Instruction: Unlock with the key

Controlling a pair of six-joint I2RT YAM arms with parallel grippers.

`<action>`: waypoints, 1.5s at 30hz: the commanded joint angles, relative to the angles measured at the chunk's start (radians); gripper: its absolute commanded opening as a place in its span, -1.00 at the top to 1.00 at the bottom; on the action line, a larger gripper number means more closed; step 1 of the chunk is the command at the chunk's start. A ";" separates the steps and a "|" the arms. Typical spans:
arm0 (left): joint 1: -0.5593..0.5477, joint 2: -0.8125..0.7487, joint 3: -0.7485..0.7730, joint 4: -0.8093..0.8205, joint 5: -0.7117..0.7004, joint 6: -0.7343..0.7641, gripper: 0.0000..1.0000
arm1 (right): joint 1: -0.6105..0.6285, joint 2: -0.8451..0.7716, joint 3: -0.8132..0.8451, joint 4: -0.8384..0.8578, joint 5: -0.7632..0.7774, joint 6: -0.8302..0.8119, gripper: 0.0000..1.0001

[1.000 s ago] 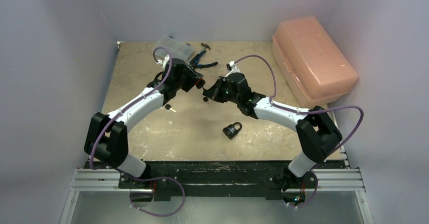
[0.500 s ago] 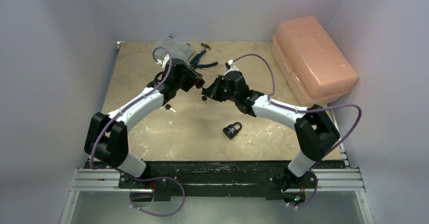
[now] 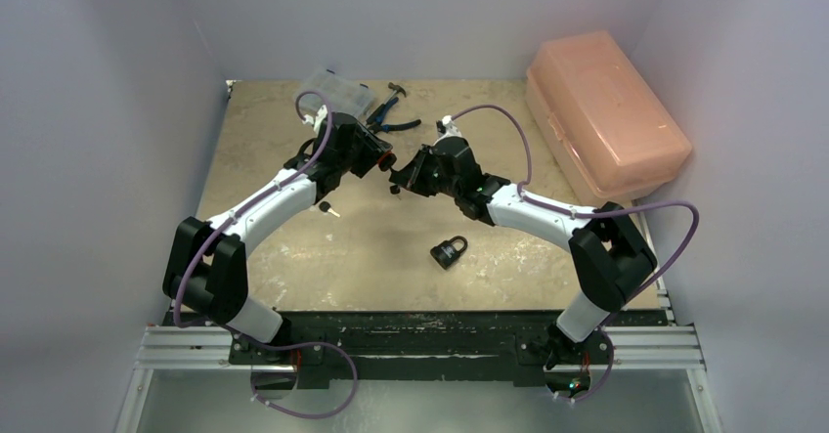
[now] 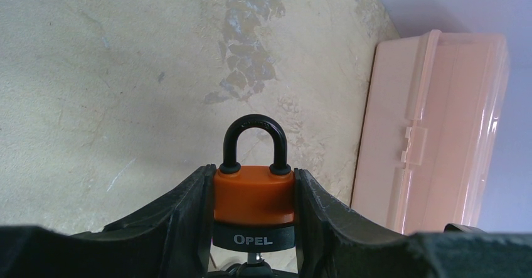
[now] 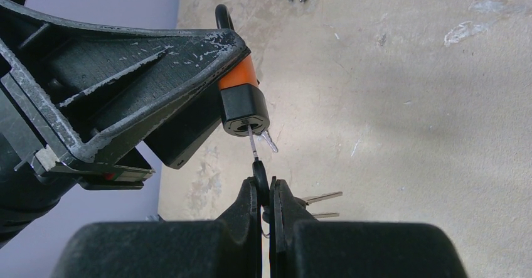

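Around the orange padlock (image 4: 254, 196): the pink box (image 3: 606, 110) lies well to its right, and pliers (image 3: 391, 115) and a clear organiser (image 3: 335, 89) lie just behind it. A black padlock (image 3: 448, 251) sits nearer the arm bases, and a loose key (image 3: 328, 208) (small, by the left forearm) is to its left. The left gripper (image 4: 254, 179) clamps the orange padlock's body off the table (image 3: 391, 277), shackle closed and pointing out past the fingertips. The right gripper (image 5: 266, 190) pinches the key (image 5: 254, 147) by its head, blade in line with the lock's long axis, tip in the keyhole.

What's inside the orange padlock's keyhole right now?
A key blade, pinched by the right tool, is in the keyhole of the orange padlock. How deep it reaches is hidden inside the body.
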 commanded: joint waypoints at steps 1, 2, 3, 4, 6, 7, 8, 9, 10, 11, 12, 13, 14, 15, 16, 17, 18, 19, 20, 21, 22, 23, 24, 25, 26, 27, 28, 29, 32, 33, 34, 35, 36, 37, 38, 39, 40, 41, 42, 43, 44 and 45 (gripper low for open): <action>-0.015 -0.001 0.026 0.006 0.103 -0.010 1.00 | -0.015 -0.015 0.062 0.117 0.045 0.023 1.00; -0.015 -0.001 0.025 0.007 0.104 -0.010 1.00 | -0.017 -0.012 0.058 0.129 0.026 0.031 1.00; -0.015 -0.001 0.026 0.007 0.104 -0.009 1.00 | -0.017 -0.008 0.055 0.139 0.010 0.036 1.00; -0.015 -0.001 0.026 0.007 0.104 -0.009 1.00 | -0.017 -0.004 0.053 0.146 0.002 0.043 1.00; -0.015 -0.001 0.026 0.007 0.104 -0.008 1.00 | -0.017 -0.001 0.049 0.156 -0.004 0.052 1.00; -0.014 -0.001 0.026 0.007 0.103 -0.008 1.00 | -0.017 -0.001 0.046 0.161 -0.004 0.057 1.00; -0.015 -0.001 0.026 0.007 0.103 -0.008 1.00 | -0.020 -0.002 0.039 0.169 -0.008 0.060 1.00; -0.015 -0.001 0.026 0.007 0.103 -0.006 1.00 | -0.022 -0.003 0.033 0.178 -0.014 0.066 1.00; -0.015 -0.001 0.026 0.007 0.102 -0.006 1.00 | -0.029 -0.001 0.025 0.188 -0.027 0.078 1.00; -0.015 -0.001 0.026 0.007 0.103 -0.007 1.00 | -0.037 -0.001 0.018 0.201 -0.040 0.089 1.00; -0.015 -0.001 0.026 0.007 0.104 -0.008 1.00 | -0.043 0.000 0.014 0.207 -0.051 0.098 1.00; -0.015 -0.001 0.026 0.007 0.104 -0.007 1.00 | -0.046 0.000 0.012 0.210 -0.055 0.104 1.00; -0.015 -0.001 0.026 0.007 0.107 -0.008 1.00 | -0.048 0.001 0.009 0.214 -0.059 0.106 1.00; -0.015 -0.001 0.026 0.008 0.109 -0.008 1.00 | -0.048 0.001 0.007 0.216 -0.058 0.106 1.00; -0.015 0.000 0.026 0.009 0.110 -0.007 1.00 | -0.049 0.001 0.008 0.216 -0.056 0.102 1.00; -0.015 -0.001 0.026 0.009 0.111 -0.007 1.00 | -0.048 0.001 0.010 0.211 -0.052 0.093 1.00; -0.015 -0.001 0.026 0.009 0.111 -0.006 1.00 | -0.048 0.001 0.015 0.201 -0.046 0.081 1.00; -0.015 -0.001 0.026 0.009 0.110 -0.006 1.00 | -0.048 0.001 0.021 0.185 -0.030 0.064 1.00; -0.015 -0.001 0.027 0.009 0.111 -0.005 1.00 | -0.049 0.000 0.035 0.155 0.006 0.028 1.00; -0.015 -0.001 0.026 0.009 0.110 -0.006 1.00 | -0.043 -0.002 0.054 0.124 0.030 -0.014 1.00; -0.015 -0.001 0.026 0.009 0.110 -0.005 1.00 | -0.039 -0.003 0.069 0.096 0.049 -0.040 1.00; -0.015 -0.001 0.026 0.009 0.110 -0.006 1.00 | -0.033 -0.004 0.078 0.078 0.074 -0.060 1.00; -0.015 -0.001 0.026 0.010 0.111 -0.005 1.00 | -0.030 -0.006 0.083 0.068 0.091 -0.075 1.00; -0.015 -0.001 0.026 0.010 0.112 -0.005 1.00 | -0.028 -0.006 0.086 0.061 0.104 -0.087 1.00; -0.015 -0.001 0.026 0.010 0.113 -0.006 1.00 | -0.026 -0.005 0.089 0.054 0.115 -0.098 1.00; -0.015 -0.001 0.026 0.011 0.114 -0.005 1.00 | -0.025 -0.004 0.097 0.042 0.124 -0.107 1.00; -0.015 0.000 0.026 0.012 0.114 -0.005 1.00 | -0.022 -0.002 0.103 0.031 0.131 -0.114 1.00; -0.015 0.001 0.026 0.012 0.112 -0.005 1.00 | -0.019 0.000 0.107 0.025 0.136 -0.118 1.00; -0.015 0.002 0.025 0.012 0.113 -0.005 1.00 | -0.017 0.002 0.109 0.026 0.134 -0.118 1.00; -0.015 0.002 0.024 0.012 0.112 -0.006 1.00 | -0.017 0.002 0.111 0.026 0.133 -0.117 1.00; -0.015 0.002 0.024 0.011 0.111 -0.005 1.00 | -0.018 0.002 0.111 0.026 0.132 -0.117 1.00; -0.015 0.002 0.025 0.011 0.111 -0.005 1.00 | -0.018 0.001 0.111 0.026 0.132 -0.117 1.00; -0.015 0.002 0.026 0.010 0.112 -0.005 1.00 | -0.017 0.001 0.111 0.026 0.132 -0.115 1.00; -0.015 0.002 0.025 0.011 0.112 -0.004 1.00 | -0.017 -0.001 0.111 0.024 0.133 -0.115 1.00; -0.015 0.002 0.025 0.010 0.111 -0.005 1.00 | -0.017 -0.003 0.111 0.024 0.132 -0.114 1.00; -0.015 0.002 0.026 0.010 0.112 -0.005 1.00 | -0.018 -0.005 0.110 0.027 0.132 -0.108 1.00; -0.015 0.002 0.026 0.010 0.112 -0.006 1.00 | -0.018 -0.006 0.106 0.033 0.116 -0.101 1.00; -0.015 0.002 0.024 0.010 0.112 -0.005 1.00 | -0.018 -0.009 0.098 0.046 0.088 -0.071 1.00; -0.015 0.002 0.024 0.010 0.111 -0.006 1.00 | -0.021 -0.014 0.087 0.057 0.077 -0.043 1.00; -0.015 0.003 0.024 0.010 0.110 -0.006 1.00 | -0.022 -0.021 0.078 0.067 0.077 -0.022 1.00; -0.015 0.002 0.024 0.010 0.108 -0.006 1.00 | -0.023 -0.026 0.072 0.073 0.077 -0.006 1.00; -0.015 0.003 0.024 0.009 0.110 -0.006 1.00 | -0.025 -0.030 0.067 0.079 0.071 0.008 1.00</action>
